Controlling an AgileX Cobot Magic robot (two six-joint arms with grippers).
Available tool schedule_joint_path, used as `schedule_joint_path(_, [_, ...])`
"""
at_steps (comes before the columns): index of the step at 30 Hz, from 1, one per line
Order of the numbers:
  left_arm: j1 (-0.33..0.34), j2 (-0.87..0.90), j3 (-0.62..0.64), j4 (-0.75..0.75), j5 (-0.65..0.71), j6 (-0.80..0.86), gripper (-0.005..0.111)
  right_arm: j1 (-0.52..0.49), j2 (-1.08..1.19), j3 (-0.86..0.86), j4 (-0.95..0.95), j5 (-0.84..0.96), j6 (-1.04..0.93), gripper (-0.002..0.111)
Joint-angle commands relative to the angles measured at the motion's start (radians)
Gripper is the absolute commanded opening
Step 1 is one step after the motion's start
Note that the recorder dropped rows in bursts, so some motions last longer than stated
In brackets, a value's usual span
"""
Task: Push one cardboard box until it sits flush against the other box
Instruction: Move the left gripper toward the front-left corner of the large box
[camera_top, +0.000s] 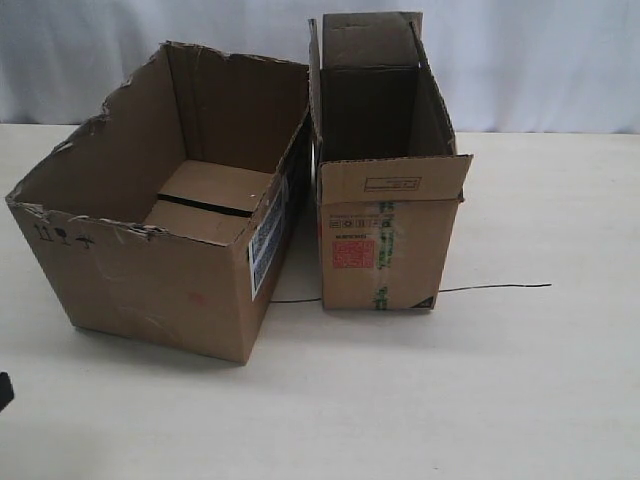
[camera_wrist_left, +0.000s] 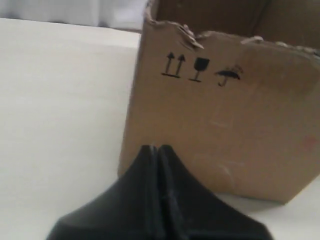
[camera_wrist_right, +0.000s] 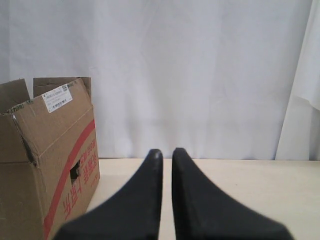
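The wide cardboard box (camera_top: 170, 240) with a ragged torn rim stands open on the left, turned at a slight angle. The narrower, taller other box (camera_top: 385, 215), with red square print and green tape, stands to its right. A wedge-shaped gap shows between them at the front. My left gripper (camera_wrist_left: 156, 148) is shut with nothing in it, its tips close to the wide box's face (camera_wrist_left: 240, 125) below the black symbols. Only a dark tip of the left gripper (camera_top: 3, 390) shows at the exterior view's edge. My right gripper (camera_wrist_right: 167, 151) is open by a narrow gap, empty, off to the side of the other box (camera_wrist_right: 50, 165).
A thin black wire (camera_top: 500, 287) lies on the pale table (camera_top: 540, 380), running out from under the narrower box. A white curtain (camera_top: 540, 60) hangs behind the table.
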Motion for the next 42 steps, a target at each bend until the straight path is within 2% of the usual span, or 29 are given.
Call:
schedule_joint_path(1, [-0.03, 0.203, 0.003, 0.145, -0.197, 0.003, 0.0, -0.007, -0.002, 0.003, -0.001, 0.003, -0.006, 0.005])
schedule_joint_path(7, [-0.03, 0.388, 0.003, 0.176, -0.382, -0.008, 0.0, -0.007, -0.002, 0.003, -0.001, 0.003, -0.006, 0.005])
schedule_joint_path(15, [-0.03, 0.463, 0.003, 0.339, -0.592, -0.039, 0.0, -0.007, -0.002, 0.003, -0.001, 0.003, -0.006, 0.005])
schedule_joint_path(21, [-0.03, 0.463, 0.003, 0.433, -0.615, -0.081, 0.0, -0.007, -0.002, 0.003, -0.001, 0.003, -0.006, 0.005])
schedule_joint_path(27, [-0.03, 0.473, -0.039, 0.73, -0.609, -0.232, 0.0, -0.007, -0.002, 0.003, -0.001, 0.003, -0.006, 0.005])
schedule_joint_path(35, [-0.03, 0.479, -0.049, 0.588, -0.566, -0.21, 0.0, -0.007, -0.002, 0.003, -0.001, 0.003, -0.006, 0.005])
schedule_joint_path(37, [-0.03, 0.479, -0.043, 0.585, -0.572, -0.188, 0.0, -0.007, -0.002, 0.003, -0.001, 0.003, -0.006, 0.005])
schedule_joint_path(40, [-0.03, 0.479, -0.042, 0.478, -0.566, -0.163, 0.0, -0.007, -0.002, 0.003, -0.001, 0.003, -0.006, 0.005])
schedule_joint_path(42, [-0.03, 0.479, -0.042, 0.469, -0.58, -0.155, 0.0, -0.007, -0.002, 0.003, -0.001, 0.003, -0.006, 0.005])
